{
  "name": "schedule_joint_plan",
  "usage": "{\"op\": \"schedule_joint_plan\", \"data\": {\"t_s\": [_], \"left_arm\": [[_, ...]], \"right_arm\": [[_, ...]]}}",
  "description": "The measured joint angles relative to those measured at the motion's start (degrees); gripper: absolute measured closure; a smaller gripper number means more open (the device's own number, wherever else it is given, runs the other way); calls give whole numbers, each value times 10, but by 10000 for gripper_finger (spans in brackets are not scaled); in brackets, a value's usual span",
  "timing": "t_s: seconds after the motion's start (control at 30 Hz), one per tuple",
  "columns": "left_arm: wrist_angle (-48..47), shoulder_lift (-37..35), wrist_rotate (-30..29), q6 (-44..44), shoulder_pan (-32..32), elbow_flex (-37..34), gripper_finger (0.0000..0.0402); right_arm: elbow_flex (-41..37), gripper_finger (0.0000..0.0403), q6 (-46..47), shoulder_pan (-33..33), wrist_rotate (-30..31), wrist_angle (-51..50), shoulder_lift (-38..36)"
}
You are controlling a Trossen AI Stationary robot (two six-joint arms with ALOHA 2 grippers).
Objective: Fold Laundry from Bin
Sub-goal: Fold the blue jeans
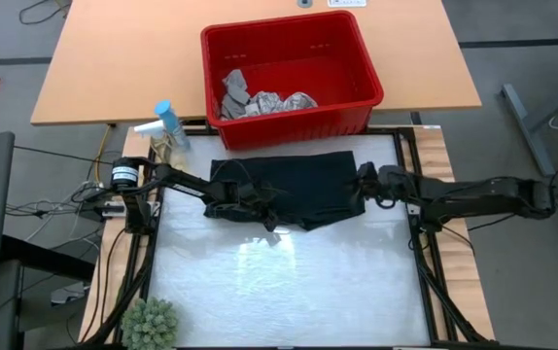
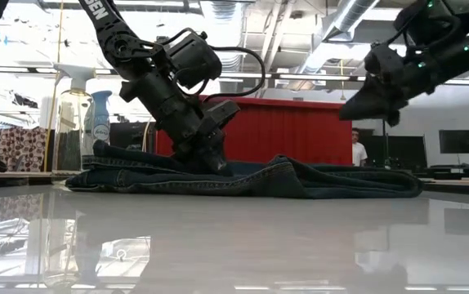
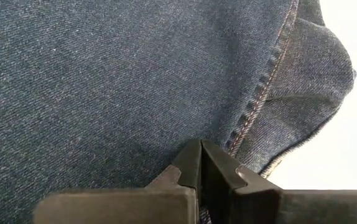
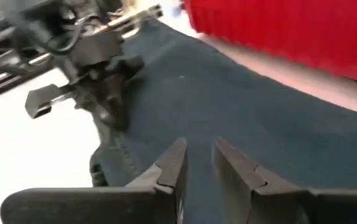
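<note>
The glossy white tabletop [image 1: 289,282] carries the dark trousers [image 1: 294,185] just before the red bin [image 1: 289,68], the left tool [image 2: 216,163] pressed together on them, the right tool [image 4: 197,163] slightly apart, lifted above their edge.
</note>
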Motion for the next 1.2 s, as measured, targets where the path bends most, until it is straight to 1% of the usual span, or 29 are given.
{"op": "schedule_joint_plan", "data": {"t_s": [0.1, 0.37, 0.53, 0.67, 0.77, 0.87, 1.0, 1.07, 1.1, 1.13, 1.17, 1.2], "left_arm": [[-1, 0, 0, 4, 0, 0, 401], [-3, 0, 0, 4, 0, 0, 401], [-4, 0, -1, 4, 0, 0, 401], [-12, 0, -5, 4, 1, 0, 402], [-18, -7, -5, -11, 3, 0, 401], [-23, -27, 9, -26, 8, 1, 401], [-46, -86, 17, -35, 21, 0, 401], [-54, -124, 16, -55, 30, 0, 401], [-53, -142, 8, -67, 33, 0, 401], [-39, -158, -17, -73, 34, 0, 401], [-12, -171, -60, -72, 31, 0, 401], [18, -178, -117, -62, 26, 1, 401]], "right_arm": [[0, 316, -13, 13, -19, 41, 57], [-1, 340, -24, 47, -22, 174, 243], [0, 349, -9, 75, -23, 192, 359], [2, 357, 28, 82, -20, 207, 425], [4, 364, 47, 82, -25, 224, 447], [3, 369, 48, 82, -30, 238, 449], [2, 374, 46, 80, -30, 236, 441], [2, 374, 46, 80, -30, 236, 441], [1, 374, 47, 81, -30, 236, 441], [1, 373, 47, 83, -30, 237, 441], [1, 373, 48, 84, -29, 237, 441], [1, 373, 48, 85, -29, 240, 441]]}}
